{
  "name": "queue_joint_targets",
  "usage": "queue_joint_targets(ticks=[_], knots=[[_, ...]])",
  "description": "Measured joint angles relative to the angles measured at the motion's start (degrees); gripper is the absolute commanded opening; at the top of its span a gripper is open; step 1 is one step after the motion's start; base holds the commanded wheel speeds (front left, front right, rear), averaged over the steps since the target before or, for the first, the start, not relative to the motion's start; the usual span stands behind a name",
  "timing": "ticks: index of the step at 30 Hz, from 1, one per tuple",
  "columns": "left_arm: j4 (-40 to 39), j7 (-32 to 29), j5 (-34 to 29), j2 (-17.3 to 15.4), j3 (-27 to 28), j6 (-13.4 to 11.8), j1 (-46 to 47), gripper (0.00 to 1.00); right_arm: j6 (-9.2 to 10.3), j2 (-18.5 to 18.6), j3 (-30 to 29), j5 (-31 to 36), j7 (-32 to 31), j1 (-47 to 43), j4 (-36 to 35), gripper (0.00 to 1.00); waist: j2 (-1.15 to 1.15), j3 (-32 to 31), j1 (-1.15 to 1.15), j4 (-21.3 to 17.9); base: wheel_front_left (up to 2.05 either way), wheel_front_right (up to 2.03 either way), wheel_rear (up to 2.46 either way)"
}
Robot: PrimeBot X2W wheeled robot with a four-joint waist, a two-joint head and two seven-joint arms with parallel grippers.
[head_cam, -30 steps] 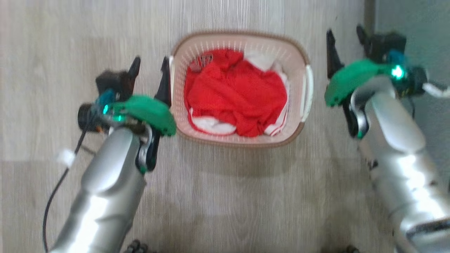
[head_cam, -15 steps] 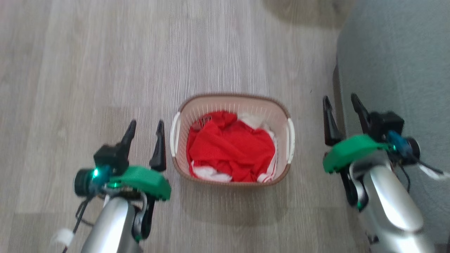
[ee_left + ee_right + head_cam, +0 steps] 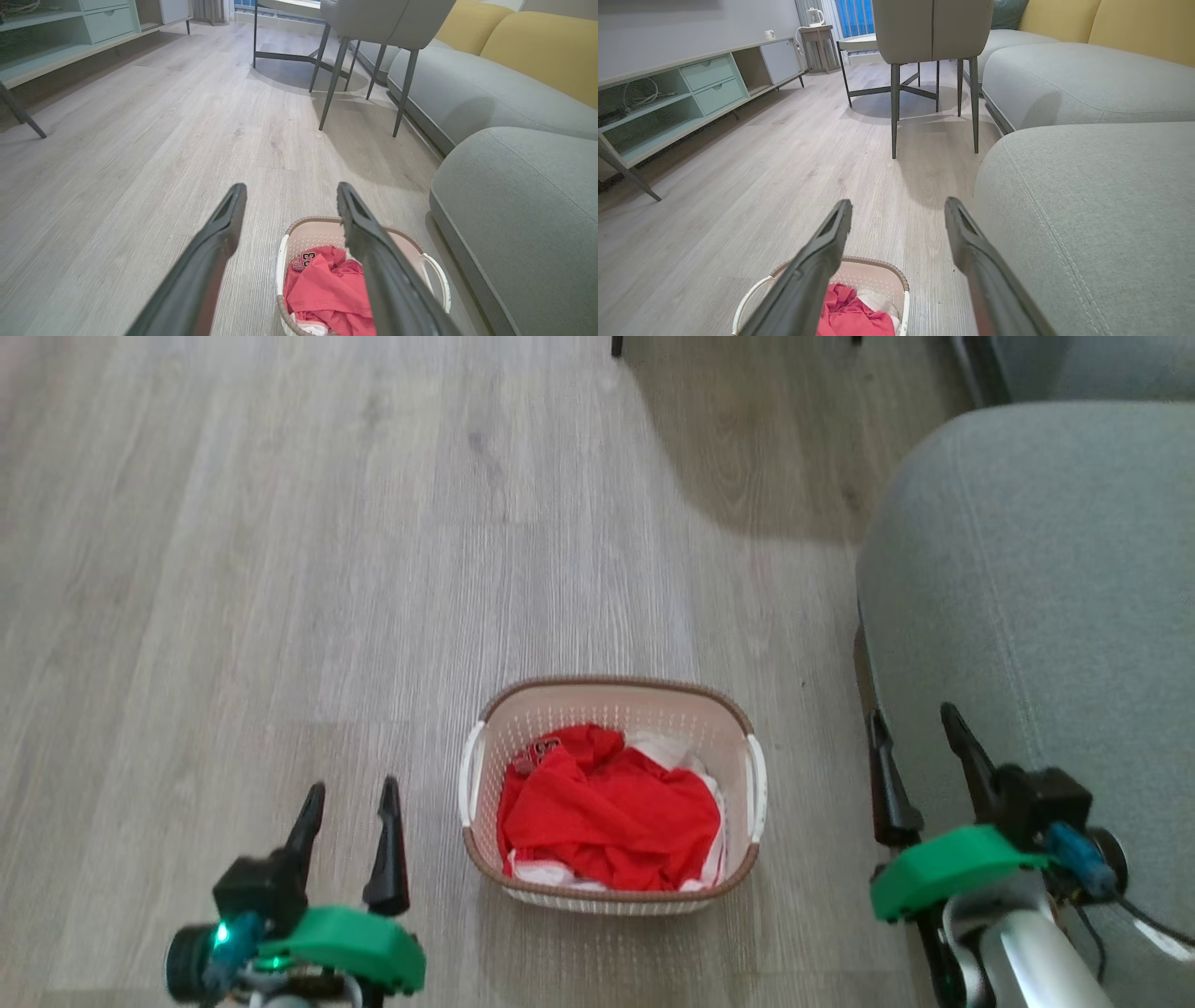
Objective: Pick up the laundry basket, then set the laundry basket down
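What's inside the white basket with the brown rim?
A crumpled red garment fills the cream perforated plastic basket, with white cloth peeking out. The basket's bottom is covered.

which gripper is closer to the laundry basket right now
Left. The left gripper, open, is just off the left side of the laundry basket, with a narrow strip of floor between. The right gripper, also open, stands farther off its right side, beside the grey sofa.

Soft, even daylight fills all 3 views; the brightest spot is the blue-tinted window (image 3: 857, 16) far back in the right wrist view. The chair (image 3: 931, 30) throws a diffuse shadow (image 3: 924, 172) across the wooden floor (image 3: 761, 186); the laundry basket (image 3: 607, 901) casts a faint one. The head view is slightly soft. Both wrist views bow at the edges.
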State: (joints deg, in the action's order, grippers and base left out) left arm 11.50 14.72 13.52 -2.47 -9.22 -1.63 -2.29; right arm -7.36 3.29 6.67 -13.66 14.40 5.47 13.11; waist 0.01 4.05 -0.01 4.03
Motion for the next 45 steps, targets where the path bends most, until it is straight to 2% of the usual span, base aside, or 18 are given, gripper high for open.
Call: queue_joint_targets(ticks=[11, 33, 34, 41, 45], knots=[[-1.83, 0.00, -0.40, -0.11, 0.90, -0.48, -5.76, 1.00, 0.00, -0.21, -1.31, 0.00, 0.00, -5.94, -3.27, 1.00, 0.00, -4.30, 0.00, 0.02, 0.00, 0.00, 0.00], [-2.32, 0.00, -1.72, -0.15, 2.11, -0.41, -6.05, 1.00, 0.00, -0.66, -1.36, -0.02, 0.00, -6.09, -3.13, 1.00, -0.01, -5.06, 0.00, -0.32, 0.00, 0.00, 0.00], [-2.46, -0.01, -1.97, -0.14, 2.11, -0.41, -6.05, 0.00, 0.00, -0.66, -1.35, -0.02, -0.01, -6.09, -3.05, 0.00, -0.01, -5.09, 0.00, -0.36, 0.00, 0.00, 0.00], [4.00, -0.10, -1.81, 0.10, 2.02, -0.41, -8.09, 0.00, 0.00, -0.96, -0.88, -0.03, -0.23, -8.59, 3.43, 0.00, -0.01, -5.09, 0.01, -0.39, 0.00, 0.00, 0.00], [4.39, -0.62, 1.32, 0.10, 2.09, -0.31, -8.52, 0.00, 0.00, -0.97, -0.94, -3.11, -0.80, -9.38, 3.94, 0.00, -0.01, -5.03, 0.01, -0.53, 0.00, 0.00, 0.00]])
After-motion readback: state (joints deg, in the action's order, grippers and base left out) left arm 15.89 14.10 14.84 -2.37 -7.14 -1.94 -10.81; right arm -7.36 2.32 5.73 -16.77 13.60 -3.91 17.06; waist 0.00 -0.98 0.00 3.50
